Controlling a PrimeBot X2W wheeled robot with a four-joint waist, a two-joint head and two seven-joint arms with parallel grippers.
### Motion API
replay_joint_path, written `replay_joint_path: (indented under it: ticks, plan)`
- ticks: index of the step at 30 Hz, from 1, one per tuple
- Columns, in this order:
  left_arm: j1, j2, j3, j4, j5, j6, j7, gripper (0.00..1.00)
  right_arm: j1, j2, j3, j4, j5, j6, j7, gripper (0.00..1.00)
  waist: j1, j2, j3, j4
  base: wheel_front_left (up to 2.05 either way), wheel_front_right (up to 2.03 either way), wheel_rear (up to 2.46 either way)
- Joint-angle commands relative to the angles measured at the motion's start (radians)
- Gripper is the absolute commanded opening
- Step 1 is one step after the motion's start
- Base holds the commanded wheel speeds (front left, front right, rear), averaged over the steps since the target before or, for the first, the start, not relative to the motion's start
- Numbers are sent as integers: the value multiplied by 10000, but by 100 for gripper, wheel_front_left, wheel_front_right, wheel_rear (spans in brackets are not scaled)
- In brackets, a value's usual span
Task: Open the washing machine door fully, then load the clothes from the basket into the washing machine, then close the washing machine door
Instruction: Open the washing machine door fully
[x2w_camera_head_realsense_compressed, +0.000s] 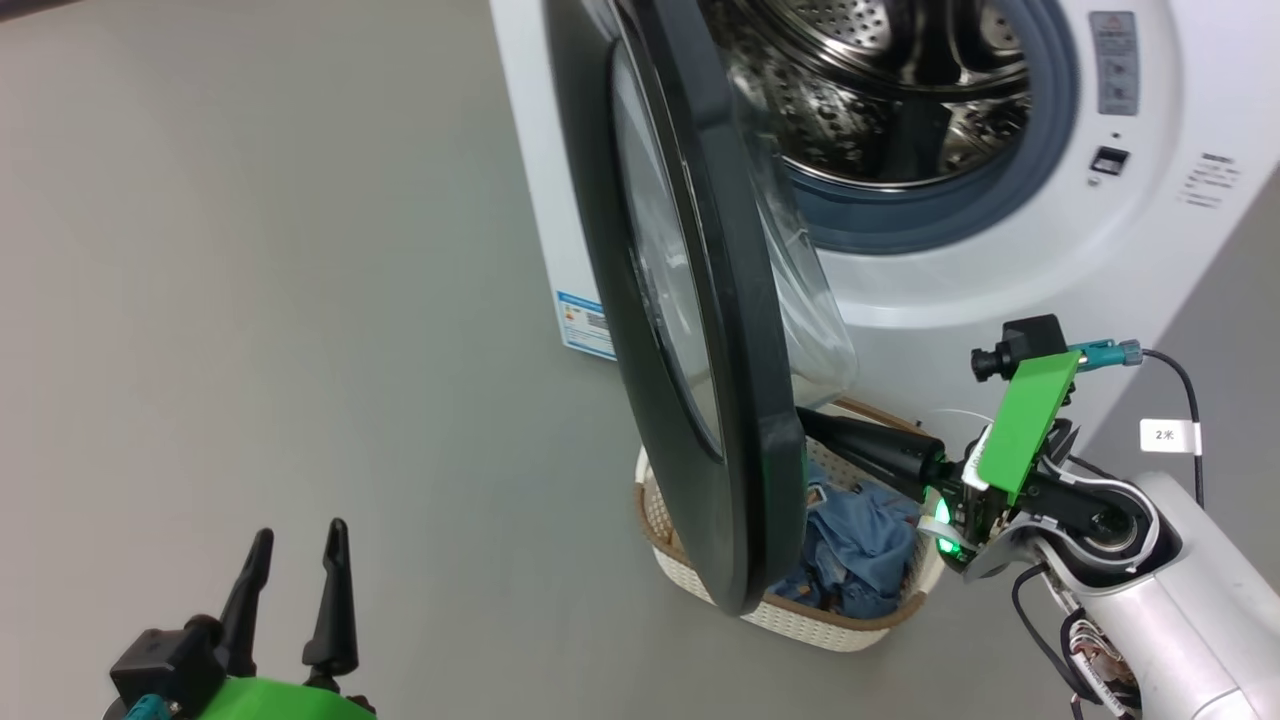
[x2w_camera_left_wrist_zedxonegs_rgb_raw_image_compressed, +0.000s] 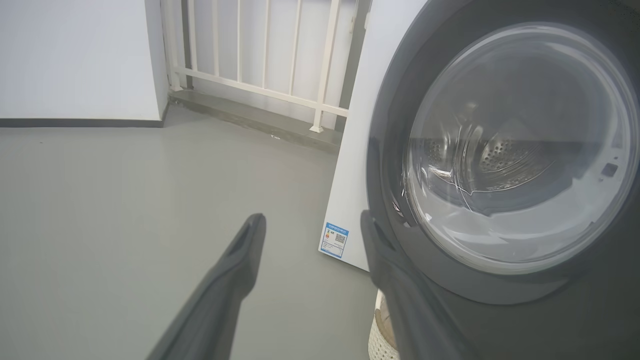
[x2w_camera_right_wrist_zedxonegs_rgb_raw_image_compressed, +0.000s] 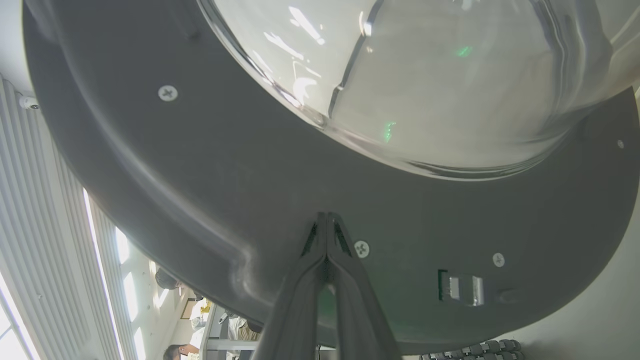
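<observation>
The washing machine (x2w_camera_head_realsense_compressed: 1000, 280) stands at the upper right with its steel drum (x2w_camera_head_realsense_compressed: 880, 90) exposed. Its black door (x2w_camera_head_realsense_compressed: 700, 300) is swung out and shows edge-on, the glass bowl facing the machine. Under the door sits the basket (x2w_camera_head_realsense_compressed: 820, 625) holding blue clothes (x2w_camera_head_realsense_compressed: 850, 540). My right gripper (x2w_camera_head_realsense_compressed: 812, 424) is shut with nothing in it. In the right wrist view its tips (x2w_camera_right_wrist_zedxonegs_rgb_raw_image_compressed: 327, 218) press on the door's inner ring (x2w_camera_right_wrist_zedxonegs_rgb_raw_image_compressed: 200, 190), below the bowl (x2w_camera_right_wrist_zedxonegs_rgb_raw_image_compressed: 425, 75). My left gripper (x2w_camera_head_realsense_compressed: 295, 545) hangs open at the lower left, its fingers (x2w_camera_left_wrist_zedxonegs_rgb_raw_image_compressed: 245, 245) apart from the door's outer face (x2w_camera_left_wrist_zedxonegs_rgb_raw_image_compressed: 500, 150).
Bare grey floor (x2w_camera_head_realsense_compressed: 300, 300) spreads to the left of the machine. A white railing (x2w_camera_left_wrist_zedxonegs_rgb_raw_image_compressed: 260, 60) and a wall stand behind. A blue label (x2w_camera_left_wrist_zedxonegs_rgb_raw_image_compressed: 335, 240) marks the machine's side. The door's latch slot (x2w_camera_right_wrist_zedxonegs_rgb_raw_image_compressed: 460, 287) lies right of my fingertips. A person (x2w_camera_right_wrist_zedxonegs_rgb_raw_image_compressed: 175, 350) shows far off.
</observation>
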Motion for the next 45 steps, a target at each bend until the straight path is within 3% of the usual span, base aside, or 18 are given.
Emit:
replay_joint_path:
  ticks: [1,17,32,35,36,37,45]
  plan:
    - [-123,239,325,-150,63,9,-65,100,24,200,130,-368,144,62,65,0,1,-1,-133,292,0,0,0]
    - [-108,353,333,-128,86,25,-65,100,88,473,245,-313,20,62,211,0,1,-1,-246,776,0,0,0]
    - [-78,354,400,-250,142,96,-65,100,13,358,-165,-501,-167,62,-25,0,1,-1,-398,95,0,0,0]
    - [-35,386,371,-281,157,96,-65,100,125,332,-247,-668,-260,62,-149,49,1,-1,-503,-144,0,0,0]
    - [-24,396,365,-294,159,99,-65,100,165,317,-273,-744,-327,62,-222,93,1,-1,-533,-233,0,0,0]
    - [-16,406,361,-309,159,104,-65,100,209,302,-289,-826,-390,62,-282,100,1,-1,-559,-328,0,0,0]
    - [63,429,304,-444,139,131,-65,100,590,241,-601,-1472,-837,62,-1028,100,1,-1,-668,-1053,0,0,0]
